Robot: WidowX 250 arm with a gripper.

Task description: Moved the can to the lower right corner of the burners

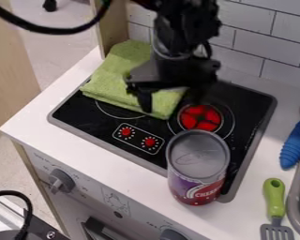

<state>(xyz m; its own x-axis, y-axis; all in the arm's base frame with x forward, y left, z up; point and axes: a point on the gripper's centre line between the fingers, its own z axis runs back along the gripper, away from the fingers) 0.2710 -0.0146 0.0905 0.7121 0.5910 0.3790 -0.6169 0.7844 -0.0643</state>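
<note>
The black two-pronged end effector (170, 98) hangs over the folded green cloth (120, 78) and the far middle of the black, grey-rimmed toy cooktop (90, 125). It is spread wide, its fingers (144, 101) apart, with green fabric seen between them and nothing in its grasp.

The purple-and-red cylindrical can (198, 168) stands upright at the cooktop's near right corner, well apart from the end effector. Its base overlaps the cooktop's front rim and reaches over the white desk (47, 130); a strip of desk lies between it and the desk's front edge. Its round grey top is closed, so its contents are hidden. Beyond it lies the round red burner (200, 117), partly overlapped by the can's top in this view.

A strip of desk also runs along the cooktop's right side, between it and the grey sink (295, 200), which is cut off by the view's edge. Near the sink lie the ridged blue plastic object (295, 145) and, closer to the front, the grey slotted spatula with a green handle (274, 202). The cloth covers the cooktop's far left part and overhangs its rim.
</note>
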